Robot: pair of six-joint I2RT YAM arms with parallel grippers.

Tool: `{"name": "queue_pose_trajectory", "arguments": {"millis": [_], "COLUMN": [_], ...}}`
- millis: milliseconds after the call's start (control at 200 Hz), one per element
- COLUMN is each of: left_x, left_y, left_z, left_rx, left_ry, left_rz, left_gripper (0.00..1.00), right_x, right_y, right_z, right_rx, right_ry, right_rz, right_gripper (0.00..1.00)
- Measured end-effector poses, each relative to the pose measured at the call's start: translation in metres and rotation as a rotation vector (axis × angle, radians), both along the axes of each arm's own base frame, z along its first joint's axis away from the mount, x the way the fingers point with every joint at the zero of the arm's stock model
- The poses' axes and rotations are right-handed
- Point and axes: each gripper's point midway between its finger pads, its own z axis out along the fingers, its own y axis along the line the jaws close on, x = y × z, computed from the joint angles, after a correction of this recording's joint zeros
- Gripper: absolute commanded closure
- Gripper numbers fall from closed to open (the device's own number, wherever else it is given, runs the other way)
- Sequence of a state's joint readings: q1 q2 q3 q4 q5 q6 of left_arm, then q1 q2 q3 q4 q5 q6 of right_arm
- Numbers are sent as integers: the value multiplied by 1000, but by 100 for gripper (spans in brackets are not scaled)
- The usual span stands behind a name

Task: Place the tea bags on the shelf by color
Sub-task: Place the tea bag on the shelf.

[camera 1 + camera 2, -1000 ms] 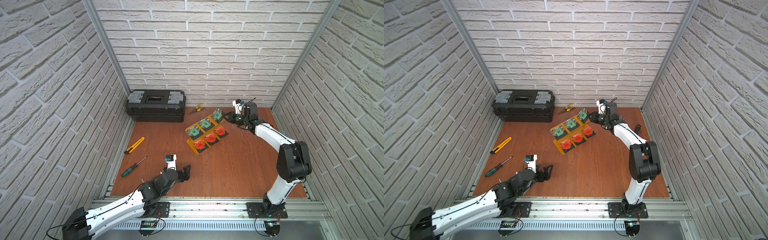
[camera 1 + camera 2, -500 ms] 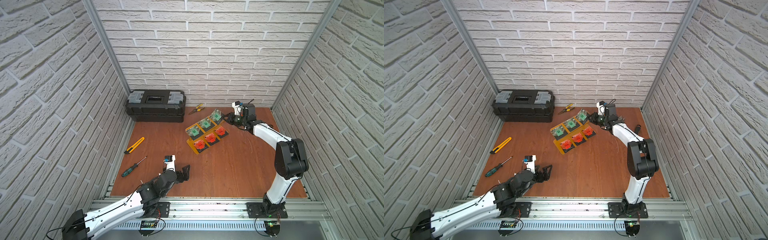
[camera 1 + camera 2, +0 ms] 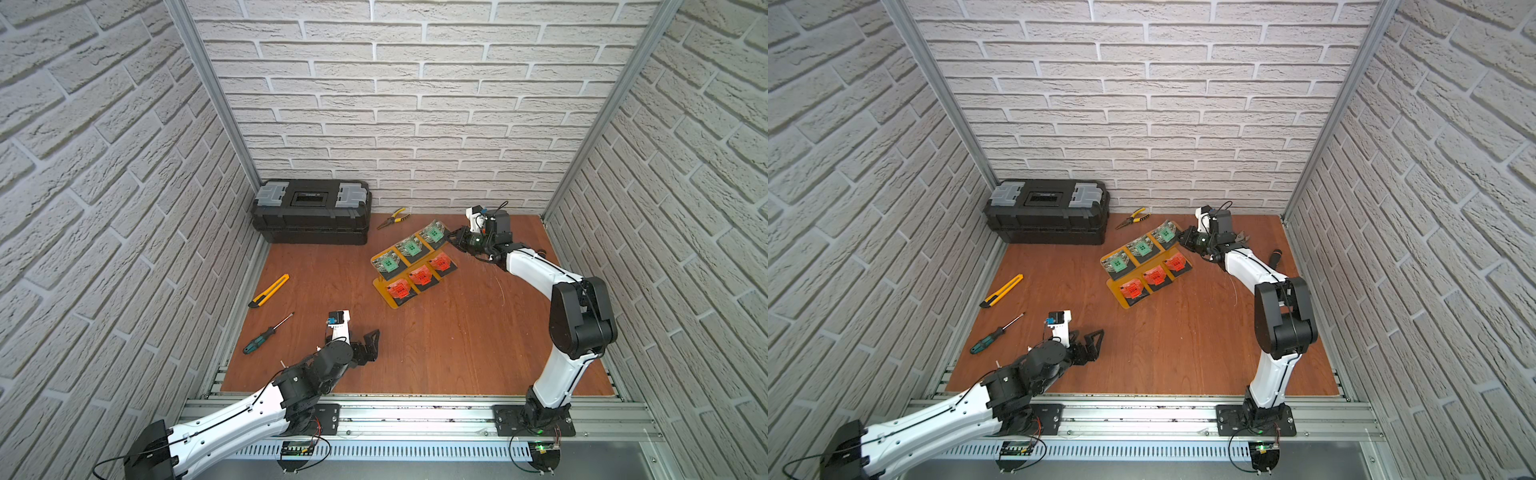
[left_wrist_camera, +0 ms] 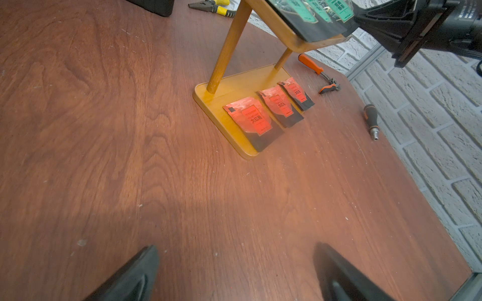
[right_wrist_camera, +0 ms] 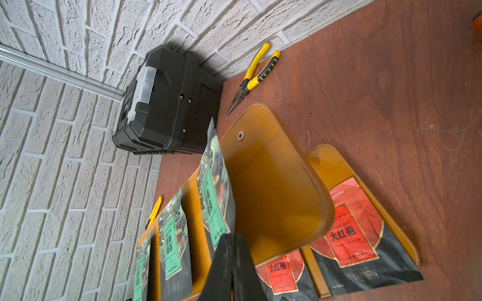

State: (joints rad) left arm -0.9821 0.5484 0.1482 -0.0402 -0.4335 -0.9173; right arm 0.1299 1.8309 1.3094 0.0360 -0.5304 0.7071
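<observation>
Entry: endmost green tea bag (image 3: 432, 235), upper tier of amber shelf (image 3: 392, 302) by the table's (image 3: 457, 340) rear edge, above three orange-red tea bags (image 3: 419, 275); right end effector (image 3: 455, 240) clenched at its outer edge, grip unclear, so settle it flat and withdraw level; left end effector (image 3: 371, 340) released, empty, near the front edge.

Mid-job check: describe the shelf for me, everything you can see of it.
The shelf is a two-tier stand of varnished amber wood: two rounded rectangular plates joined by slim posts, standing at the back of the wooden table. Three green tea bags lie in a row on the upper plate, three orange-red tea bags on the lower. The shut right gripper is at the upper plate's end.
</observation>
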Motion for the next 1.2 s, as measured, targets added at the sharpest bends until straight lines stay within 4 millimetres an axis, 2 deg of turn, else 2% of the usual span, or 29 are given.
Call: {"name": "queue_pose_trajectory", "arguments": {"millis": [220,565,1200], "left_x": [0,-1,0], "left_y": [0,3,4], "left_z": [0,-3,-1], "left_rx": [-2,5,-2], "left_ry": [-1,1,-6], "left_rz": [1,6,12], "left_gripper": [1,2,2], "right_x": [1,3,4], "right_y": [-1,-3,-10], "right_z": [-1,-3,-5], "right_rx": [14,18,10], "right_ry": [6,17,26], "right_rz": [-15,-33,-51], "right_gripper": [94,74,64]}}
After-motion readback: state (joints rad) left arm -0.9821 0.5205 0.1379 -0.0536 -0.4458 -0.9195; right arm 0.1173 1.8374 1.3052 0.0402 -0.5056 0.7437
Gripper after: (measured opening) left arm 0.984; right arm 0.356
